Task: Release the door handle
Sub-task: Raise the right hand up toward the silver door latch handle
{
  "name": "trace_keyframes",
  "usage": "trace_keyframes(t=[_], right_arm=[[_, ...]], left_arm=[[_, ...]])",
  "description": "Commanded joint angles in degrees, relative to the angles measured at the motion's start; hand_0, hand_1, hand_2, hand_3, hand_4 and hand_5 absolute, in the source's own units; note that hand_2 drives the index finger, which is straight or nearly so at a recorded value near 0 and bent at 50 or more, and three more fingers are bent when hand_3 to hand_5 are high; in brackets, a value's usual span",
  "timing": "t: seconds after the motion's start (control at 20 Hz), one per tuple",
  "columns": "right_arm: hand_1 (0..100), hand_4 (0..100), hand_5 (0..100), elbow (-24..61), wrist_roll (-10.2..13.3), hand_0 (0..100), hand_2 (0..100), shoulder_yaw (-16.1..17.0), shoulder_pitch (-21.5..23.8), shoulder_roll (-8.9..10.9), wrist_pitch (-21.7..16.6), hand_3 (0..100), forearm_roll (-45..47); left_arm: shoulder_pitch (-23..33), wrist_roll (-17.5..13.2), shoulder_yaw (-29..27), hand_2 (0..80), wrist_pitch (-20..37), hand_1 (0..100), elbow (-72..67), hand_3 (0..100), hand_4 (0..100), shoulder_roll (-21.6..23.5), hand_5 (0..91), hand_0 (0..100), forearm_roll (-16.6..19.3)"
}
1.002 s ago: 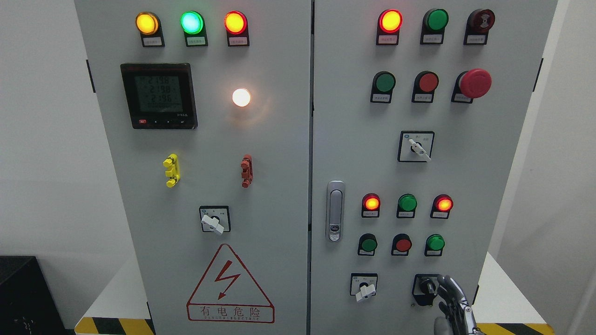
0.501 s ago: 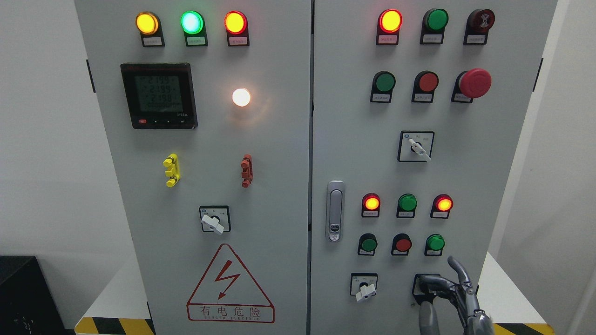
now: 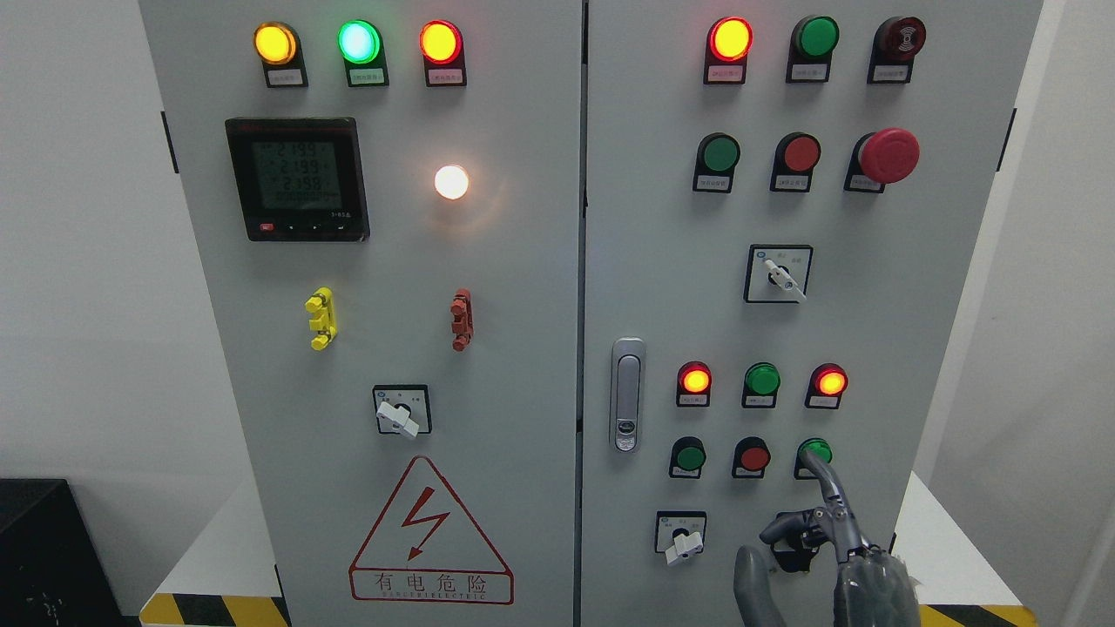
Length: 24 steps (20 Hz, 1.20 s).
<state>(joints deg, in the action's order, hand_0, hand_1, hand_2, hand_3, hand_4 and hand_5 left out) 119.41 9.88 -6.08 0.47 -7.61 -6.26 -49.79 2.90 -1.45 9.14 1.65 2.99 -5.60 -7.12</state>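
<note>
While the right hand (image 3: 827, 549) is hovering at the cabinet's (image 3: 523, 261) lower right, fingers (image 3: 823, 488) are partly curling, gripping nothing, one crossing a green button (image 3: 816, 454). Door handle (image 3: 627, 396) is sitting well up-left of it, untouched.

The right hand (image 3: 819, 544) has been raised higher before the cabinet, its fingers (image 3: 819, 475) now partly curled, one covering the green button (image 3: 816, 452).

The tall grey metal cabinet (image 3: 523, 348) I face stands on a white platform (image 3: 945, 549) edged with yellow-and-black hazard striping (image 3: 213, 610), which shows on both sides of the cabinet's base.
</note>
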Motion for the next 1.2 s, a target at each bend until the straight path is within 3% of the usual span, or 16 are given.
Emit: trace_keyframes(t=[0.0, 0.25, 0.5, 0.7, 0.8, 1.15], right_arm=[[29, 63, 59, -0.1, -0.2, 52, 0, -5.3, -1.6, -0.04, 0.5, 66, -11.4], [28, 64, 60, -1.2, -0.2, 50, 0, -8.2, -1.6, -0.04, 2.2, 67, -15.7], [26, 69, 70, -3.4, 0.0, 45, 0, -11.1, -2.4, -0.04, 5.9, 69, -19.5], [24, 70, 72, -6.8, 0.0, 43, 0, -11.3, -5.3, -0.12, 6.5, 71, -21.8], [24, 70, 73, -8.1, -0.1, 43, 0, -11.4, -6.9, -0.12, 8.9, 71, -23.4], [24, 71, 74, -11.4, -0.2, 41, 0, -13.3, -8.7, -0.21, 10.2, 72, -25.8]], left_arm=[[0.0, 0.0, 0.0, 4.3, -0.1, 0, 0.0, 10, 0, 0.1, 0.0, 0, 0.0], [0.0, 0.0, 0.0, 4.3, 0.0, 0, 0.0, 11, 0, 0.1, 0.0, 0, 0.0], [0.0, 0.0, 0.0, 4.3, -0.1, 0, 0.0, 10, 0, 0.1, 0.0, 0, 0.0], [0.0, 0.0, 0.0, 4.3, 0.0, 0, 0.0, 11, 0, 0.0, 0.0, 0, 0.0], [0.0, 0.0, 0.0, 4.3, -0.1, 0, 0.0, 11, 0, 0.0, 0.0, 0, 0.0], [0.0, 0.0, 0.0, 4.3, 0.0, 0, 0.0, 11, 0, 0.0, 0.0, 0, 0.0]])
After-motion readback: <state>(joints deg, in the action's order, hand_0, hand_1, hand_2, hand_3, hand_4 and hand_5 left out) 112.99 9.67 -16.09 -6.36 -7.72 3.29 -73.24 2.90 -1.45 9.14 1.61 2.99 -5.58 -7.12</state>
